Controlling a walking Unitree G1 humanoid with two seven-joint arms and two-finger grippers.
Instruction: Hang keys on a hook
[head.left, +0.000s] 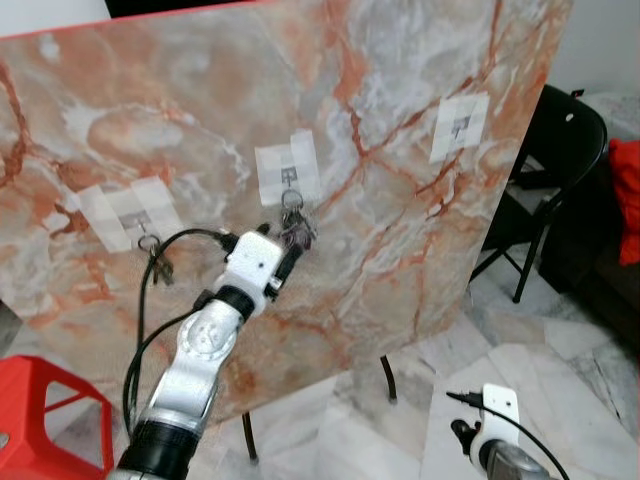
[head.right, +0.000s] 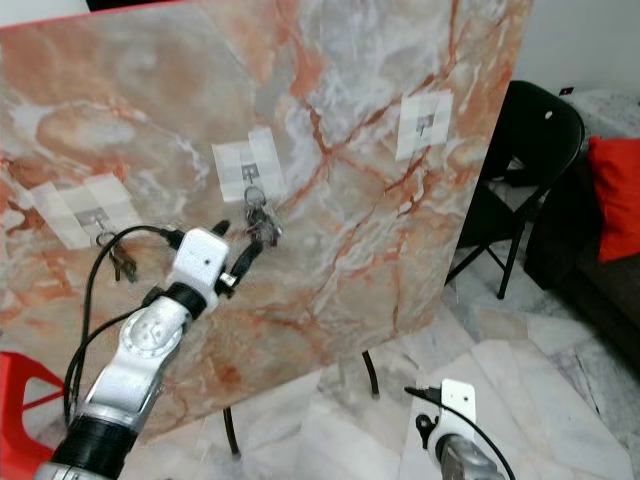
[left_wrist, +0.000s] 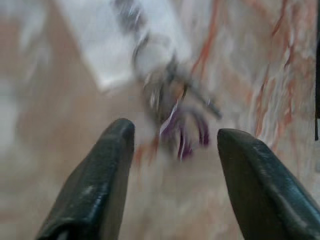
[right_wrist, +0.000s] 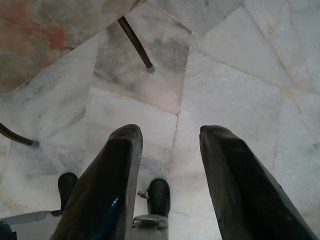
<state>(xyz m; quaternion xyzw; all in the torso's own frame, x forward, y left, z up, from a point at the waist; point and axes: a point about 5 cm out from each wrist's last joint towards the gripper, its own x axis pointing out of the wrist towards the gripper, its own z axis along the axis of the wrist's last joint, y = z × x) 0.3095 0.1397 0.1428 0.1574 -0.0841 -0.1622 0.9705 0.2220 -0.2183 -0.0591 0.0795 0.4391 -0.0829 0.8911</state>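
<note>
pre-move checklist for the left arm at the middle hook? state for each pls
1. Keys hanging from the middle hook: ok, ring sits at the hook on the marble board.
2. Left gripper open: ok, fingers apart, keys in front of them, not clamped.
3. Keys free of the fingers: cannot tell, wrist view is blurred.
4. Left hook: ok, it already holds another key set.
5. Right hook: ok, bare.
6. Right gripper: ok, open, low over the floor, holding nothing.

L arm raised, left claw (left_wrist: 172, 145) open; R arm low, right claw (right_wrist: 167, 150) open.
</note>
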